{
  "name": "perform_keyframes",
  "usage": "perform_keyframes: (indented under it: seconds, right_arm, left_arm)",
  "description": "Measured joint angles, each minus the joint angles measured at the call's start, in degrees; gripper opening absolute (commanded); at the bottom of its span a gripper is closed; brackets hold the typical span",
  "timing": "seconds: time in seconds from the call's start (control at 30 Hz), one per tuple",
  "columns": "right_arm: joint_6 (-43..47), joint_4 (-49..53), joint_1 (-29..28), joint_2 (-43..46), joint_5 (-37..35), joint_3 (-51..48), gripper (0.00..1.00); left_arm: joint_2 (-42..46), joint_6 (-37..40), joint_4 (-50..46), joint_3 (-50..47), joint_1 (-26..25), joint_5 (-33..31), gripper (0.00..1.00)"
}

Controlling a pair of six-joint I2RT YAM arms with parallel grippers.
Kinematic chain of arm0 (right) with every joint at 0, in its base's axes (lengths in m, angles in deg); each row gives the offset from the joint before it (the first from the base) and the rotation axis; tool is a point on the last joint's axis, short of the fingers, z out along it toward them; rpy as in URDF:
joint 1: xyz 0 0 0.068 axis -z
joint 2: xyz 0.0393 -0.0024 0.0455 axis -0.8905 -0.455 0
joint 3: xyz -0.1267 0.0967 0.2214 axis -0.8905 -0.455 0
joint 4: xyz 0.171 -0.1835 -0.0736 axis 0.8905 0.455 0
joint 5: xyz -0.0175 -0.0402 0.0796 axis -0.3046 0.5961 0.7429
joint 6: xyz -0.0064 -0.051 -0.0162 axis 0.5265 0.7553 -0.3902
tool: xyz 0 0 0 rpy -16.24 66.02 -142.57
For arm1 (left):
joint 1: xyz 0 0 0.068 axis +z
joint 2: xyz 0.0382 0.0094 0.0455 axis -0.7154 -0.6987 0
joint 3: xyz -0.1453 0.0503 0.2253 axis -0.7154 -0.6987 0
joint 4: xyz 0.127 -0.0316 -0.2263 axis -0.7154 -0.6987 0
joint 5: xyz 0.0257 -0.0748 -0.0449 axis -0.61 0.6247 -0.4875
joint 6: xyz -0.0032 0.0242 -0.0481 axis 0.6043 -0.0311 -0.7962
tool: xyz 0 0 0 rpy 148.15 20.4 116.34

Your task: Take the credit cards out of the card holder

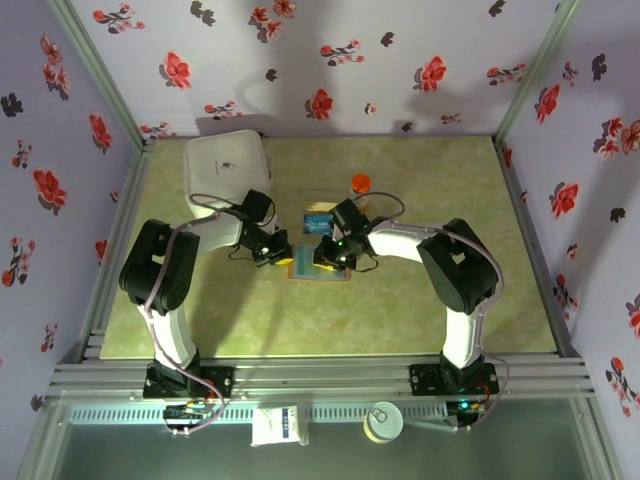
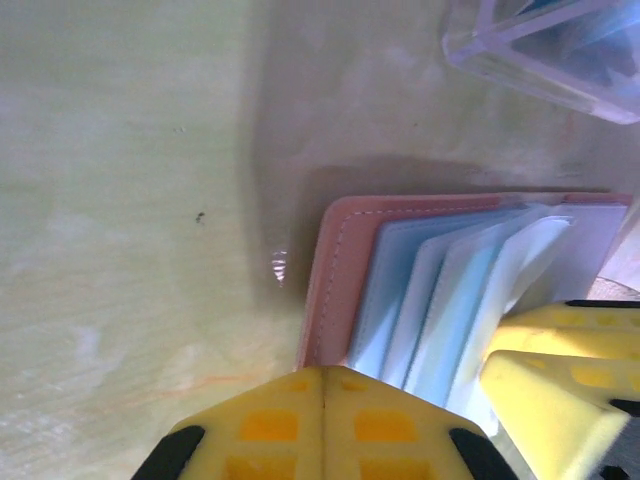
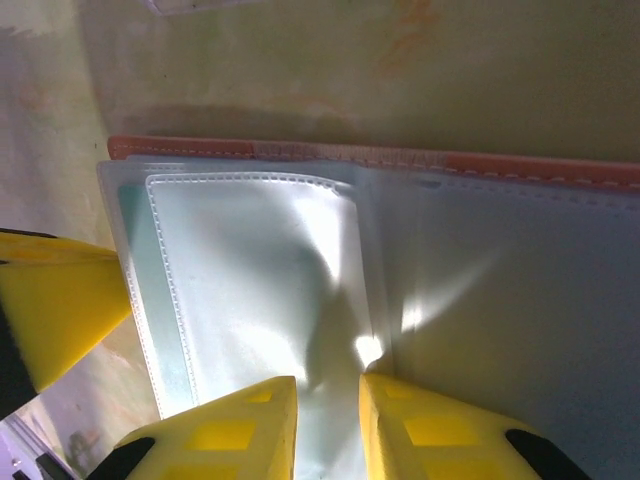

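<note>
Pinching at the middle fold, the right claw point(image 3: 328, 415) has its two yellow jaws drawn close, with only a narrow gap between them. A clear plastic pocket of the card holder point(image 3: 480, 300) seems to be caught in that gap. The left claw point(image 2: 325, 425) is fully closed and empty, its tip at the holder's left edge. I cannot tell whether it presses down on the rim or just sits beside it.

The holder lies spread open in the middle of the table point(image 3: 300, 70), brown rim outward, and its clear pockets fan up between the two claws. A teal edge showing through the left-hand pocket looks like one of the cards point(image 3: 133, 270), tucked well inside.

The cards should be light, stiff and slick, while the pockets are soft, glossy film that bends and slides. A card is best taken by a bare short edge at the pocket mouth, with the holder pinned flat by its rim. Gripping through the film would likely lift the whole holder.

Both arms reach inward from their bases with elbows out, wrists bent down, meeting over the holder. A clear box point(image 2: 540, 45) sits just behind it.
</note>
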Motion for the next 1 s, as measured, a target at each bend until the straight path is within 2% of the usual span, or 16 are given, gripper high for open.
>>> perform_keyframes:
  seconds: [0.47, 0.7, 1.0]
  right_arm:
    - [-1.9, -5.2, 1.1, 0.5, 2.8, -3.1, 0.24]
    - [-1.9, -6.4, 1.4, 0.6, 3.6, -3.8, 0.25]
    - [-2.6, -7.0, 1.5, 0.7, 3.7, -4.1, 0.24]
  left_arm:
    - [2.5, -4.7, 2.5, 0.0, -2.0, 0.7, 0.16]
    - [2.4, -5.5, 3.2, 0.2, -4.5, 0.7, 0.2]
    - [0.8, -5.8, 3.6, 0.8, -4.7, 0.8, 0.2]
